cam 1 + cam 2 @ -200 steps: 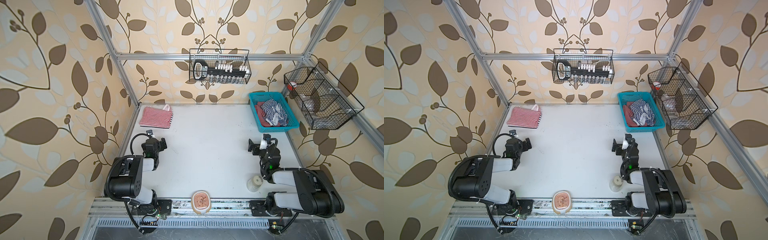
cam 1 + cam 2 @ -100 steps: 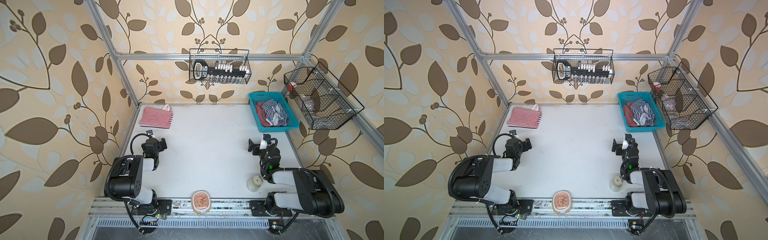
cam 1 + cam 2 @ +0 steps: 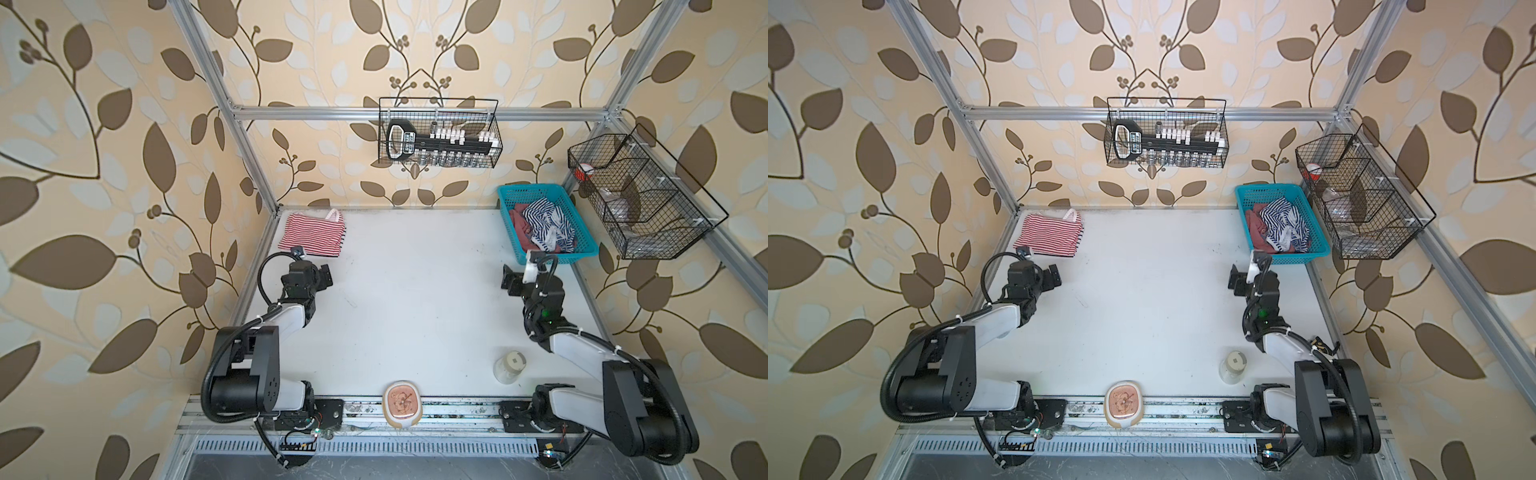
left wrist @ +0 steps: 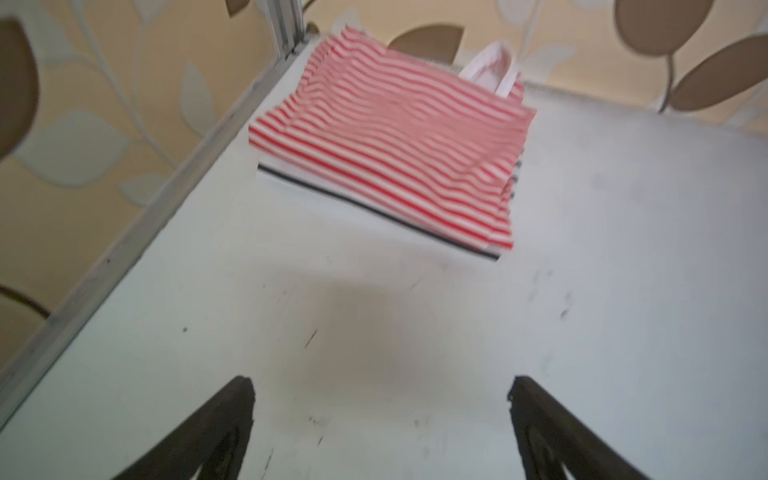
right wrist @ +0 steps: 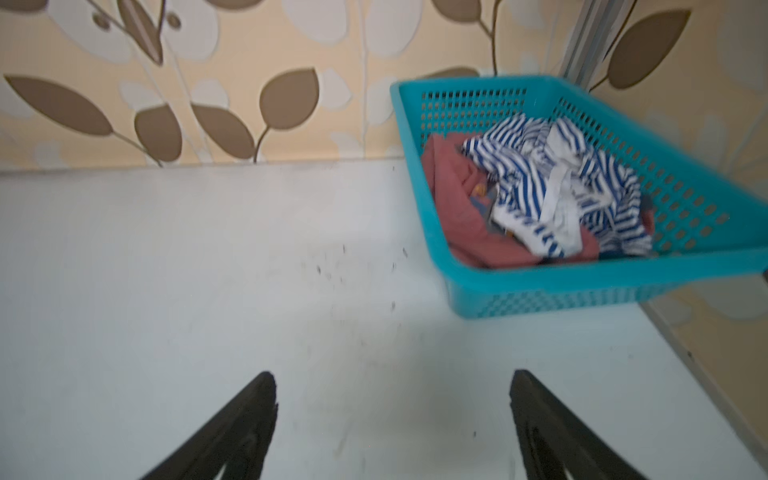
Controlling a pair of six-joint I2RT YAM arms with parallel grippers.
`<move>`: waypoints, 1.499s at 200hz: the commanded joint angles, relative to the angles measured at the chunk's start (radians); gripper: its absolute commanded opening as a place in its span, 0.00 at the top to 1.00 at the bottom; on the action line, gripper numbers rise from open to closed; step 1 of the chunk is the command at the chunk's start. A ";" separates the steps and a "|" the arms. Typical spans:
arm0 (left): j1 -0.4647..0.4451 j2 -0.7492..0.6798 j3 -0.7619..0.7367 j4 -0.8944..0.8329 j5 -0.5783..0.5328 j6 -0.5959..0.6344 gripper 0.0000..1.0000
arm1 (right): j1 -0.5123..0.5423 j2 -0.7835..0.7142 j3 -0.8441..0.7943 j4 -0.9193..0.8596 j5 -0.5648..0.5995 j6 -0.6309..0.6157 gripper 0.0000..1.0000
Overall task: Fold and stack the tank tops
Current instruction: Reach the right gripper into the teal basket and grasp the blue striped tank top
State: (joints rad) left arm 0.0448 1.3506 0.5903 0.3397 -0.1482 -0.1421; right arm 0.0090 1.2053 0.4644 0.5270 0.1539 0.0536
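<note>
A folded red-and-white striped tank top (image 3: pixel 313 235) (image 3: pixel 1050 237) (image 4: pixel 390 137) lies at the table's back left corner, with a white, dark-striped layer showing under its edge. A crumpled navy-and-white striped tank top (image 3: pixel 544 224) (image 3: pixel 1283 226) (image 5: pixel 561 187) lies on a dusty red one (image 3: pixel 521 222) (image 5: pixel 457 199) inside a teal basket (image 3: pixel 509 216) (image 5: pixel 582 282) at the back right. My left gripper (image 3: pixel 322 276) (image 3: pixel 1052 278) (image 4: pixel 380 380) hangs open just in front of the folded top. My right gripper (image 3: pixel 519 274) (image 3: pixel 1244 276) (image 5: pixel 392 374) is open and empty before the basket.
A white table (image 3: pixel 415 291) carries a small lidded jar (image 3: pixel 509 365) at the front right and an oval dish (image 3: pixel 402 403) at the front edge. A wire basket (image 3: pixel 438 137) hangs on the back wall and another wire basket (image 3: pixel 640 195) on the right wall.
</note>
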 commanded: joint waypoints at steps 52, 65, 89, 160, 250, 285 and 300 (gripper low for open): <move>-0.053 -0.136 0.178 -0.205 0.366 -0.198 0.03 | -0.083 0.247 0.738 -0.894 -0.077 0.001 0.41; -0.070 -0.146 0.186 -0.211 0.382 -0.202 0.03 | -0.085 0.328 0.840 -0.967 -0.052 0.003 0.45; -0.096 -0.161 0.203 -0.221 0.408 -0.209 0.03 | -0.096 0.465 0.996 -1.058 -0.016 0.024 0.51; -0.149 -0.212 0.236 -0.262 0.435 -0.198 0.02 | -0.171 0.753 1.213 -1.122 0.064 0.083 0.55; -0.171 -0.294 0.250 -0.330 0.433 -0.177 0.01 | -0.252 0.985 1.398 -1.110 0.047 0.117 0.54; -0.175 -0.305 0.250 -0.334 0.434 -0.178 0.01 | -0.268 1.043 1.442 -1.109 0.001 0.134 0.53; -0.178 -0.307 0.250 -0.336 0.434 -0.179 0.01 | -0.273 1.058 1.449 -1.100 -0.011 0.137 0.54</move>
State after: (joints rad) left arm -0.1196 1.0729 0.7979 0.0074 0.2623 -0.3397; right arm -0.2543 2.2284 1.8744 -0.5755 0.1787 0.1757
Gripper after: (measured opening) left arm 0.988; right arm 0.467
